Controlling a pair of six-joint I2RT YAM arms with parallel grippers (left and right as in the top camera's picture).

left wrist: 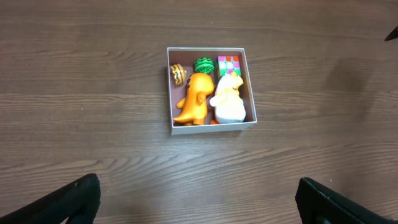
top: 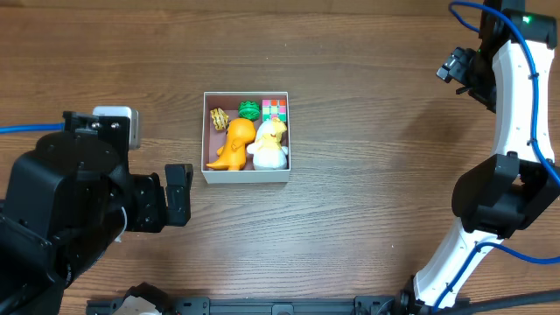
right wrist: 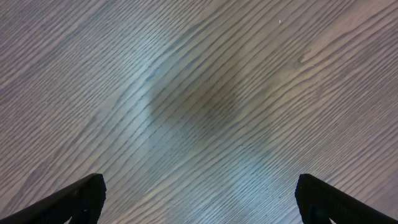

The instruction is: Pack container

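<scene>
Five small toys filled the container [top: 246, 177] at the middle of the wooden table [top: 376, 149], with both robot arms standing clear of it. An orange dinosaur [top: 233, 147] lay along the left half of the square white-walled box, touching a white and yellow duck [top: 269, 144] on its right. Along the far wall sat a small striped yellow-brown piece [top: 219, 118], whose kind could not be made out from above, then a green toy [top: 248, 110] and a many-coloured cube [top: 274, 108] in the far right corner. The left gripper [top: 181, 195] hung near the box's near left corner without touching it, its fingers [top: 179, 177] spread wide and nothing between them. Its wrist camera looked down on the box [left wrist: 213, 127] from the near side, with the gripper [left wrist: 199, 202] released and only the black tips at the bottom corners of the picture. The right gripper [top: 459, 68] was raised at the far right of the table, well apart from the box. Its own camera showed the gripper [right wrist: 199, 199] fully parted over bare wood grain, holding nothing, a soft shadow on the boards below.
</scene>
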